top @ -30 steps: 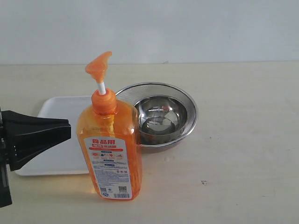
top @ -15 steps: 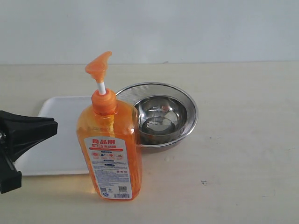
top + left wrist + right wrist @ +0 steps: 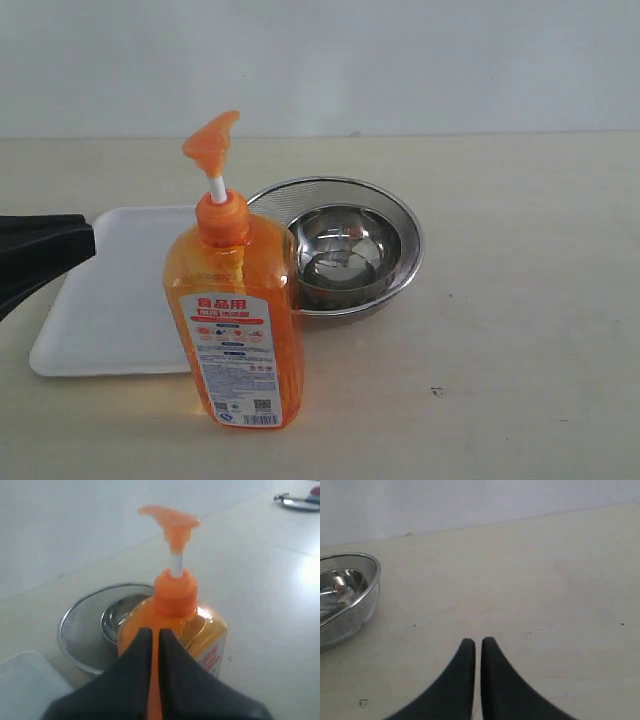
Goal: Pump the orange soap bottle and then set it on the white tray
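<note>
The orange soap bottle (image 3: 238, 320) stands upright on the table, pump head (image 3: 211, 140) raised on its white stem, just right of the white tray (image 3: 120, 300). In the left wrist view the orange soap bottle (image 3: 175, 615) rises beyond my left gripper (image 3: 155, 632), whose black fingers are shut together with nothing between them. In the exterior view my left gripper (image 3: 85, 240) shows at the left edge, over the tray's left side and apart from the bottle. My right gripper (image 3: 478, 642) is shut over bare table and does not show in the exterior view.
A round metal mesh strainer (image 3: 405, 225) with a steel bowl (image 3: 345, 250) inside it sits just behind and right of the bottle. The strainer (image 3: 347, 600) also shows in the right wrist view. A metal object (image 3: 297, 501) lies far off on the table.
My left gripper has drawn back to the left and risen, away from the bottle, until only its tip remains in the exterior view. The bottle has not moved.
</note>
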You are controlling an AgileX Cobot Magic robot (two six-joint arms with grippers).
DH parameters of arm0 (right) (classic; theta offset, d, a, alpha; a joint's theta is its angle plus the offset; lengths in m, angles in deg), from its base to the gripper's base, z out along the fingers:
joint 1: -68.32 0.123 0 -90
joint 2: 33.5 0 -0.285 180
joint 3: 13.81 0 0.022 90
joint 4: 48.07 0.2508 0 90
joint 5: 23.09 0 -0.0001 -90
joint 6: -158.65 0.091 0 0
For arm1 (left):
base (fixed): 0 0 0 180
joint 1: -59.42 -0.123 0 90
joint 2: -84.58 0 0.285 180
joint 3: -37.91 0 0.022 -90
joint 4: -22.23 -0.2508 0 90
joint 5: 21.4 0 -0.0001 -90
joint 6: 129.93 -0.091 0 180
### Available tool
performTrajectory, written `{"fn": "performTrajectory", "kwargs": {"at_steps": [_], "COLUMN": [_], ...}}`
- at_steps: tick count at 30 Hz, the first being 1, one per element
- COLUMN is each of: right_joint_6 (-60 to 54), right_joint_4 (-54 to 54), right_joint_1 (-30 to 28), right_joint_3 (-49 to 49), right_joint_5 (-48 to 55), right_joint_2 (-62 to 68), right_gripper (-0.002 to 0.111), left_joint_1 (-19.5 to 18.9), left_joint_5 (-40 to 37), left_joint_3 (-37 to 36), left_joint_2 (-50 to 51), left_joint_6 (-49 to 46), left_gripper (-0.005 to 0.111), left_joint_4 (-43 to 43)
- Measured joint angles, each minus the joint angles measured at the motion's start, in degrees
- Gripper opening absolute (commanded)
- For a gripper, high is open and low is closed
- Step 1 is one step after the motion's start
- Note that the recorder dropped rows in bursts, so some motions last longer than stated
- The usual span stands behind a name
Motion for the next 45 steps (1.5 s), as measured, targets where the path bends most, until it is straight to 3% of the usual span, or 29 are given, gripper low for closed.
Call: {"fn": "performTrajectory", "kwargs": {"at_steps": [10,20,25,32,36,40,45], "right_joint_6": [0.0,0.0,0.0,0.0,0.0,0.0,0.0], "right_joint_4": [0.0,0.0,0.0,0.0,0.0,0.0,0.0], "right_joint_1": [0.0,0.0,0.0,0.0,0.0,0.0,0.0], "right_joint_3": [0.0,0.0,0.0,0.0,0.0,0.0,0.0], "right_joint_5": [0.0,0.0,0.0,0.0,0.0,0.0,0.0], "right_joint_2": [0.0,0.0,0.0,0.0,0.0,0.0,0.0], "right_gripper": [0.0,0.0,0.0,0.0,0.0,0.0,0.0], "left_joint_1": [0.0,0.0,0.0,0.0,0.0,0.0,0.0], "left_joint_5": [-8.66,-9.11,-13.55,-17.43,-18.55,-11.91,-0.29], "left_joint_3": [1.69,1.69,1.69,1.69,1.69,1.69,1.69], "left_joint_2": [-0.12,-0.47,-0.72,-0.72,-0.72,-0.72,-0.72], "left_joint_6": [1.89,4.13,13.19,36.4,43.16,48.9,65.95], "left_gripper": [0.005,0.005,0.005,0.005,0.005,0.005,0.005], "left_joint_4": [1.29,-8.05,-11.27,-13.62,-17.55,-24.8,-37.13]}}
